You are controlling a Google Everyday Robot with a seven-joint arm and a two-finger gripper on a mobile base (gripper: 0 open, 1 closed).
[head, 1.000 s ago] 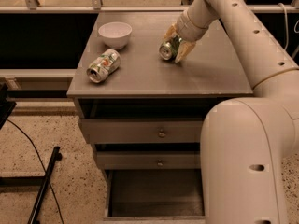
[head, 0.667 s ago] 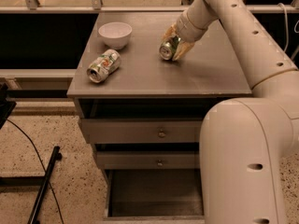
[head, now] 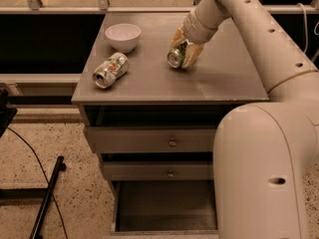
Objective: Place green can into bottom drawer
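Evidently the grasp is the step in hand: the gripper [head: 183,49] is down at the far middle of the table [head: 219,81], and its yellowish fingers [head: 192,55] sit on either side of the green can [head: 175,58], narrowed until they appear pressed against its body. The can lies tilted on its side with its silver end turned toward the camera, and it seems to rest on the table or only just clear of it, so I judge the hold made but the lift not begun. The bottom drawer [head: 164,208] stands pulled out below, its dark floor bare and open from above, while the two shallower drawers [head: 149,139] over it are shut. The next move calls for raising the can well clear of the table, carrying it forward past the front edge, then lowering it a long way down in front of the closed drawers before letting go over the drawer floor. The arm [head: 259,39] must fold close to its own bulky base to get there, and a can gripped across its round body could slip or roll if the hold is light. The white bowl [head: 122,36] and the silver-white can [head: 109,69] lie well apart to the left, out of that path. Against the frame a second ago almost nothing differs: gripper and can have shifted slightly left and toward the front edge, while bowl and drawers hold the same places.
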